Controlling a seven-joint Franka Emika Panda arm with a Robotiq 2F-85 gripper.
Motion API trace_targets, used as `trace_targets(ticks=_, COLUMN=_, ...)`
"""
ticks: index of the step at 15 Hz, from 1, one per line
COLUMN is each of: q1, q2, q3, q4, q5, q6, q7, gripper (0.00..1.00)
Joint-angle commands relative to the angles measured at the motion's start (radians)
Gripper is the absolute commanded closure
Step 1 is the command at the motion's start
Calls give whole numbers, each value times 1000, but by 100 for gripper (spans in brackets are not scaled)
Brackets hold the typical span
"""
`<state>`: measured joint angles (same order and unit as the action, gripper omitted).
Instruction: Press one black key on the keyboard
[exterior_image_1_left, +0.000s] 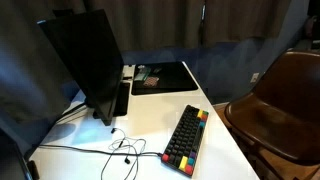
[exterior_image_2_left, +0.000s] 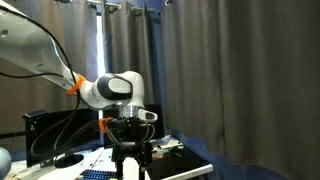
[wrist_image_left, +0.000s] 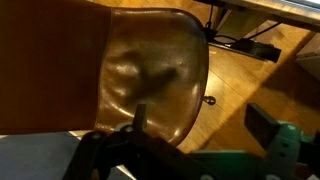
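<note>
**Keyboard lies untouched, gripper hangs open and apart from it**

The keyboard (exterior_image_1_left: 186, 138) lies at a slant on the near part of the white table (exterior_image_1_left: 217, 128). Its keys are mostly black, with red, yellow and green ones along one long edge and at the near end. Nothing touches it. A loose tangle of thin cables (exterior_image_1_left: 120, 150) lies near it on the tabletop. Farther back a flat black desk mat (exterior_image_1_left: 162, 76) rests on the table, and the large black monitor (exterior_image_1_left: 85, 60) stands well apart from the keyboard at the left edge. A brown chair (exterior_image_1_left: 280, 95) stands just beside the table's edge on the keyboard's side.

The gripper (exterior_image_2_left: 131, 167) does not appear in that exterior view. In an exterior view it hangs downward from the white arm (exterior_image_2_left: 112, 90) in front of grey curtains (exterior_image_2_left: 235, 80). Its jaws are spread, holding nothing (the two dark fingers stand well apart in the wrist view too). The wrist view looks down on the chair's glossy seat and the wooden floor (wrist_image_left: 240, 80); the keyboard is not in it.
</note>
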<state>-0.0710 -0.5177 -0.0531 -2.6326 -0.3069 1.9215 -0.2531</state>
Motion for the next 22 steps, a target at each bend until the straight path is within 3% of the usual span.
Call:
trace_targets(ticks=1, q1=12, q2=0, q3=-11, q4=1, q5=-5, q6=-3, q7=5, gripper=0)
trace_targets(ticks=6, q1=12, q2=0, q3=-11, q4=1, q5=-5, q6=-3, q7=5, gripper=0)
trace_targets(ticks=12, q1=237, q2=179, q3=137, q4=17, q5=92, q6=61, q7=-15, gripper=0)
trace_targets(ticks=15, q1=346, q2=289, q3=230, q4=47, q5=137, q6=201, q7=-9, gripper=0)
trace_targets(ticks=19, q1=408, q2=475, q3=353, q4=161, q5=111, q6=307, q7=120, gripper=0)
trace_targets(ticks=20, q1=393, q2=370, q3=330, q4=84, q5=127, q6=281, q7=77, gripper=0)
trace_targets(ticks=22, q1=408, q2=440, q3=362, q4=128, q5=126, q6=301, q7=108, gripper=0)
